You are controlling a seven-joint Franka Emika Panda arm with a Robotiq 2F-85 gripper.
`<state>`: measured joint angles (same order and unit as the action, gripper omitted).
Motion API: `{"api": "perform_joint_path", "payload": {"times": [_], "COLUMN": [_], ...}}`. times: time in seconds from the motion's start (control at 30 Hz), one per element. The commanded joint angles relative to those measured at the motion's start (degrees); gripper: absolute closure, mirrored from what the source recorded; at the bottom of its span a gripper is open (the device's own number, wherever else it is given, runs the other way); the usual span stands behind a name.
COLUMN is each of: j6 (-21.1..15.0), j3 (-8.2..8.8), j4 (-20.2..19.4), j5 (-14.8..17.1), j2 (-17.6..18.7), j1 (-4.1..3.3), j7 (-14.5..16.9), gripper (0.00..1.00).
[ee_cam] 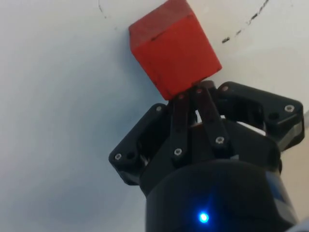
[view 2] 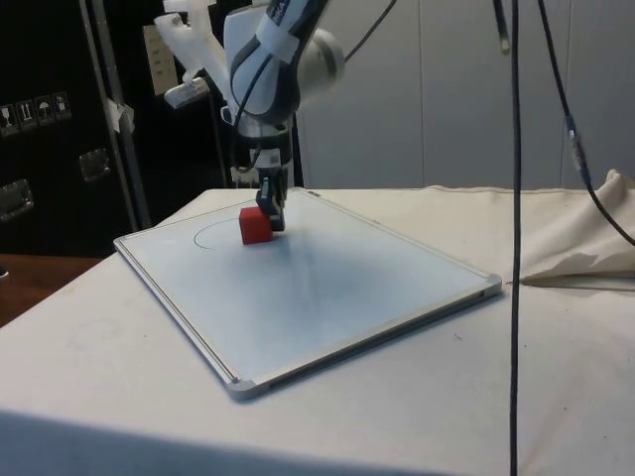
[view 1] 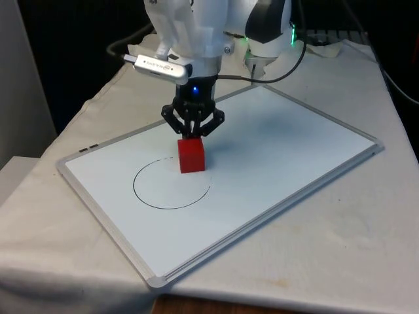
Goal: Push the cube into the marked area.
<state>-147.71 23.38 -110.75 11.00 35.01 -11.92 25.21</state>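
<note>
A red cube [view 1: 191,156] sits on the whiteboard [view 1: 281,144], straddling the far edge of the black drawn circle [view 1: 171,184]. My black gripper [view 1: 192,135] stands directly behind the cube on the robot's side, shut, its fingertips pressed together and touching the cube's rear face. In the side view the cube [view 2: 255,225] rests beside the circle line [view 2: 213,234] with the gripper [view 2: 270,216] against it. The wrist view has the cube [ee_cam: 174,48] right at the closed fingertips [ee_cam: 193,91], with parts of the circle line [ee_cam: 244,24] past it.
The whiteboard lies slanted across the cloth-covered table [view 1: 340,242], its metal frame [view 1: 275,209] raised slightly. Black cables [view 2: 516,198] hang down in the side view near the board's corner. Folded cloth [view 2: 585,258] bunches at that view's right.
</note>
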Motion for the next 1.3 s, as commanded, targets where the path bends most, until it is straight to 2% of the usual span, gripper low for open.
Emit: {"api": "perform_joint_path", "payload": {"times": [0.0,0.03,0.23,0.3,0.33,0.47,0.53,0.57,0.6,0.67,0.8,0.83,0.87,1.07,1.1,1.13,1.17,1.27], "j6": [0.2,0.9,1.9,1.8,2.1,2.8,3.0,2.8,3.1,3.3,3.3,3.0,3.2,4.1,4.6,4.4,4.9,5.4], "j3": [0.00,-0.40,-0.63,-0.34,-0.74,-0.69,-0.23,-0.17,0.00,0.97,1.72,0.97,1.83,2.06,2.23,1.66,2.35,2.41], "j4": [0.8,2.1,6.0,6.0,7.0,9.1,9.5,9.1,9.5,9.7,9.6,9.3,9.5,8.4,7.9,9.0,7.6,6.4], "j5": [0.0,0.4,0.5,0.1,0.5,0.5,0.2,0.1,0.1,-0.3,-1.0,-0.3,-1.2,-3.6,-3.6,-3.2,-3.7,-4.2], "j2": [0.5,1.3,3.7,3.6,4.4,5.6,5.9,5.5,6.0,6.3,6.6,6.1,6.8,5.3,4.4,5.5,3.7,1.9], "j1": [0.00,0.23,0.29,0.00,0.34,0.46,0.46,0.11,0.40,0.00,-0.46,0.11,-0.52,-0.57,-0.80,-0.11,-1.03,-1.49], "j7": [-0.2,-0.4,-2.1,-2.3,-2.6,-3.6,-4.0,-4.0,-4.1,-4.5,-5.3,-4.4,-5.7,-7.9,-8.0,-7.6,-8.1,-8.8], "gripper": [1.00,1.00,1.00,1.00,1.00,1.00,1.00,1.00,1.00,1.00,1.00,1.00,1.00,1.00,1.00,1.00,1.00,1.00]}}
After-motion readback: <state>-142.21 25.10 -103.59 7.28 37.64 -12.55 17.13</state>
